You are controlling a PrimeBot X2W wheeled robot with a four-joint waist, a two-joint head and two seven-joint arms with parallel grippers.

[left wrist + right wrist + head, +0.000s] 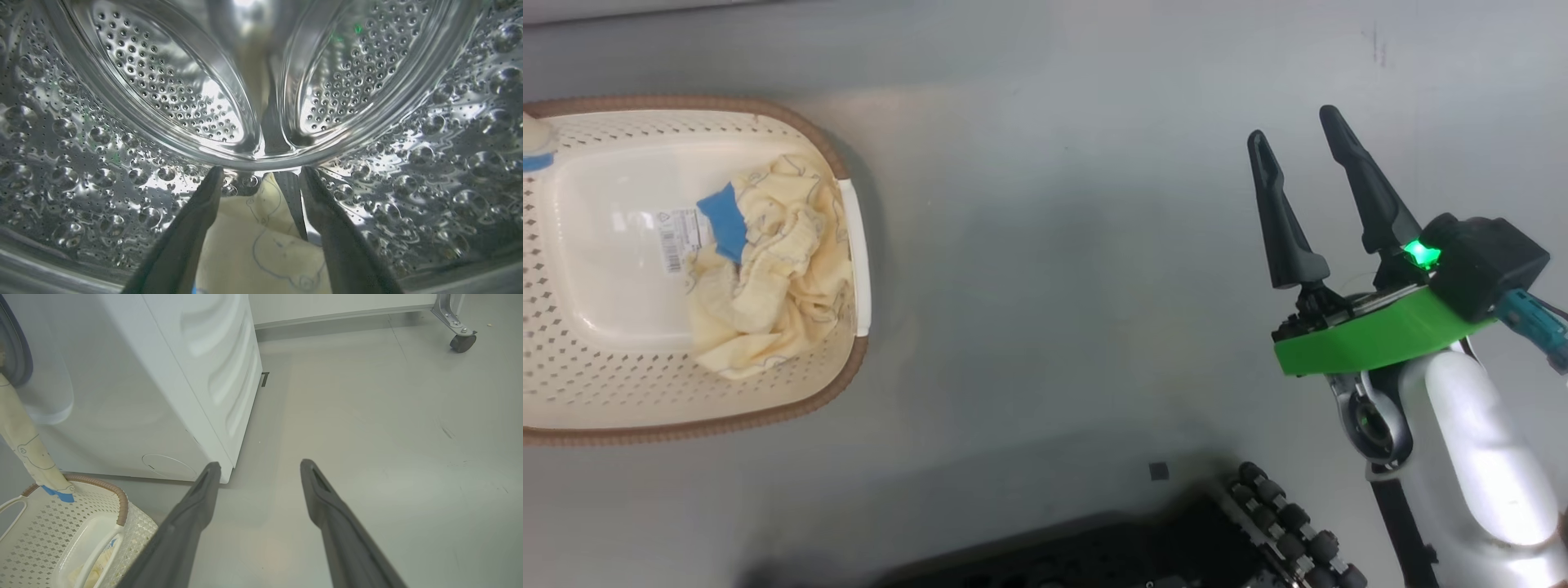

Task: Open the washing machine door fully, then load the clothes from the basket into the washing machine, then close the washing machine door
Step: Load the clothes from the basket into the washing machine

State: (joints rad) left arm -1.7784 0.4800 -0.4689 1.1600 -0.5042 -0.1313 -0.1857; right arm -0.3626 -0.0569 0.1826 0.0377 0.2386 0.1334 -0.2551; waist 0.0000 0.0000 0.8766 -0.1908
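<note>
A: Three spots for the clothes (pixel 768 278), by the look. Nearest?
B: Crumpled in the right half of the basket (pixel 572 384), blue cuff uppermost, lapping over the label sticker (pixel 674 237) on the basket's floor. Close against the white handle (pixel 859 261) on the right side.
A: Second?
B: Down in the steel drum (pixel 81 163) of the washing machine (pixel 163 375). Look for pale yellow cloth (pixel 261 249) with faint drawn outlines, lying low between the fingers of the left gripper (pixel 261 169).
A: Pinched?
B: No. Spread wide, one finger to each side of the cloth. Cannot tell whether touching it.
A: Third?
B: Strung as a yellow strip (pixel 24 445) from the machine's front down to the far rim of the basket, blue cuff resting at the brown edge.
A: And the washing machine door (pixel 18 355)?
B: Off the opening, whose dark rim shows at the left of the white front panel, above the basket. Cannot tell how far swung.
A: Right gripper (pixel 1293 124)?
B: Spread too, gripping nothing. Held over bare grey floor (pixel 1054 245), well to the right of the basket. Farther off, spot a castor (pixel 461 341) under a metal leg.
</note>
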